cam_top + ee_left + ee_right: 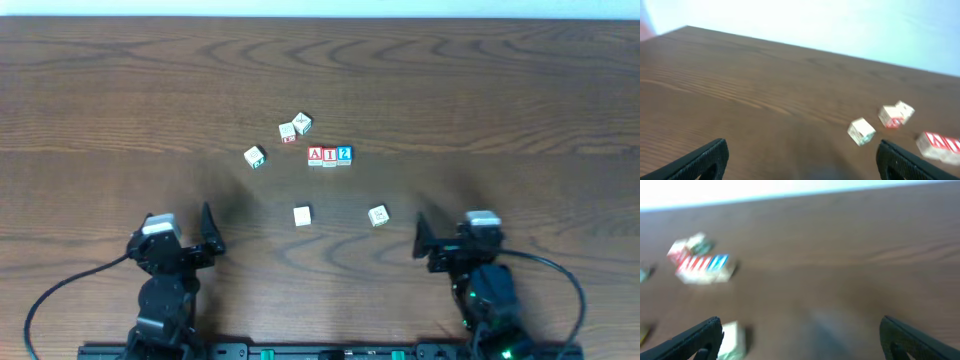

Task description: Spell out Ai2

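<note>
Spelling step being judged done: A cube (pixel 316 154), I cube (pixel 329 154), 2 cube (pixel 344 153) being shown touching in row, mid-surface (pixel 520 90). Left tool (pixel 800 165), right tool (pixel 802 340) being held wide apart, empty, well apart from row. Next move: nothing being called for except row not being nudged.

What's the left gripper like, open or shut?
Open. The left gripper has its fingers far apart, nothing between them.

Bench (pixel 100 80), centre: A cube (pixel 315 154), I cube (pixel 329 154) and 2 cube (pixel 344 153) in one touching row, running 9 to 3 o'clock.
Paired cubes (pixel 288 131): touching, near, at 11 o'clock of the A cube.
Lone cube (pixel 254 156): at 9 o'clock of the row, apart.
Near-left cube (pixel 302 215): at 7 o'clock.
Near-right cube (pixel 378 215): at 5 o'clock.
</note>
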`<state>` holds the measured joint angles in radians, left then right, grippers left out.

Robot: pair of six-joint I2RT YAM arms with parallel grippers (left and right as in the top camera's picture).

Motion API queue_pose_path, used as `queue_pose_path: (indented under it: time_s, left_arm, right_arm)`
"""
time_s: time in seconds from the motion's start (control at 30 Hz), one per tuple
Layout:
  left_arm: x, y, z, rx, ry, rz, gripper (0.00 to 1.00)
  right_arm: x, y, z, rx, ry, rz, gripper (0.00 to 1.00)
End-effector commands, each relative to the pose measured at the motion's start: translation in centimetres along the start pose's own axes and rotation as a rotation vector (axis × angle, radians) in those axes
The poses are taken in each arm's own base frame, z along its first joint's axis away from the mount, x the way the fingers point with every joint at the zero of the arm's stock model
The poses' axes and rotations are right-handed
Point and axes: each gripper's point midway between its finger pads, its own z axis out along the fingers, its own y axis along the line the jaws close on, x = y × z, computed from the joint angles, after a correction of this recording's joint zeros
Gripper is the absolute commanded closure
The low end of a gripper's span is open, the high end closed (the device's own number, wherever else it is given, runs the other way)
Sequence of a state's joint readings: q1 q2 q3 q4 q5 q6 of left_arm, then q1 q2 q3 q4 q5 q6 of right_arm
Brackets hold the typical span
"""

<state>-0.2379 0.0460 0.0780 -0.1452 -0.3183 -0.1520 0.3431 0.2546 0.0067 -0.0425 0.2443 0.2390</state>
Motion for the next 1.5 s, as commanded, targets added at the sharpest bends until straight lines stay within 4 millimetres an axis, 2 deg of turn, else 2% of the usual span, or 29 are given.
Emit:
queue_pose_path:
  time_s: [0.0,0.17,0.4,0.67,0.93,1.47]
  left_arm:
    - [0.8,1.7,0.2,-0.073,0.000,0.012,0.05]
    - [0.3,2.5,0.1,-0.104,-0.021,0.000,0.05]
    - [0.3,2.5,0.1,-0.105,-0.022,0.000,0.04]
    - [0.3,2.6,0.1,-0.107,-0.022,-0.001,0.05]
    - [0.1,4.1,0.1,-0.170,-0.031,-0.012,0.05]
    - [0.1,4.1,0.1,-0.169,-0.030,-0.012,0.04]
  right_arm:
    - [-1.5,-2.7,-0.3,0.103,-0.067,0.058,0.01]
    - [-3.0,-6.2,-1.0,0.233,-0.138,0.102,0.01]
    - [-6.4,-7.9,-2.9,0.293,-0.305,0.135,0.01]
    - [-6.2,-8.2,-2.9,0.304,-0.301,0.137,0.01]
    - [-6.3,-9.1,-3.2,0.343,-0.309,0.143,0.01]
    - [-6.3,-9.1,-3.2,0.343,-0.309,0.143,0.01]
